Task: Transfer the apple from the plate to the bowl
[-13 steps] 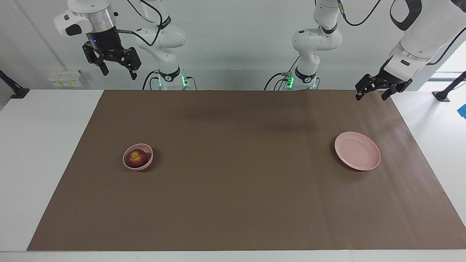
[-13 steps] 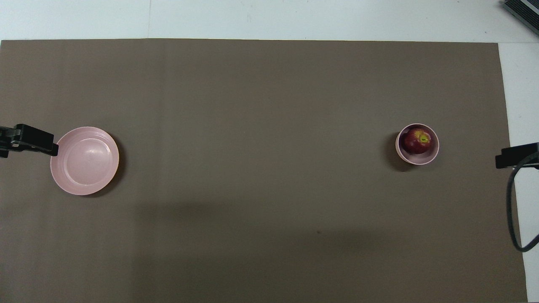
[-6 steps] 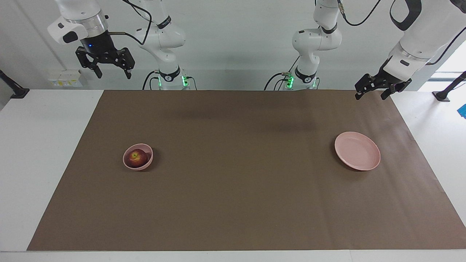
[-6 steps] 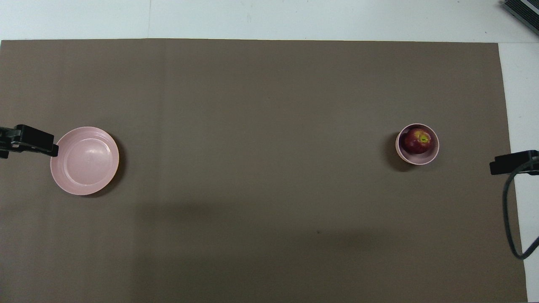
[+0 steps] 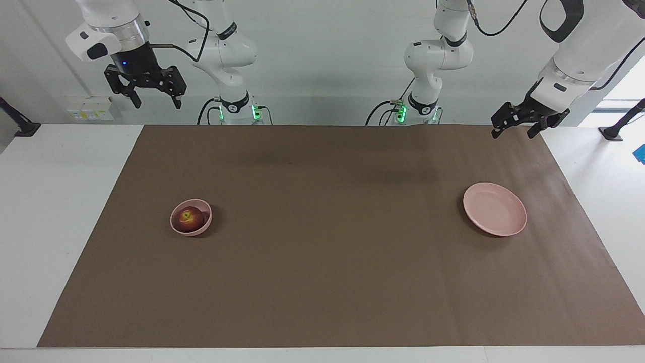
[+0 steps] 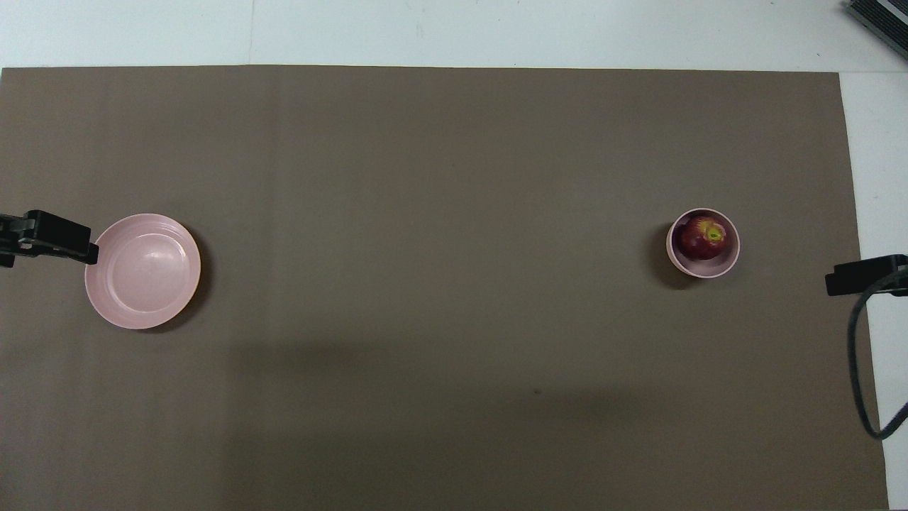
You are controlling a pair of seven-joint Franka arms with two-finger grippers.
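The dark red apple [image 5: 189,219] [image 6: 703,238] lies in the small deep pink bowl [image 5: 201,205] [image 6: 704,268] toward the right arm's end of the table. The wide pink plate [image 5: 494,208] [image 6: 142,270] lies bare toward the left arm's end. My right gripper [image 5: 156,102] is open and empty, raised high over the table's edge near the robots. My left gripper [image 5: 514,132] is open and empty, high over the mat's corner near the robots. In the overhead view only part of each gripper shows: the left [image 6: 50,238] beside the plate, the right [image 6: 862,275] at the frame's edge.
A brown mat [image 5: 322,242] covers most of the white table [image 5: 60,201]. A black cable [image 6: 862,369] hangs from the right arm. A dark object [image 6: 879,18] sits at the table's corner farthest from the robots.
My right gripper has shifted slightly, then held still. The left arm, apple, bowl and plate have not moved.
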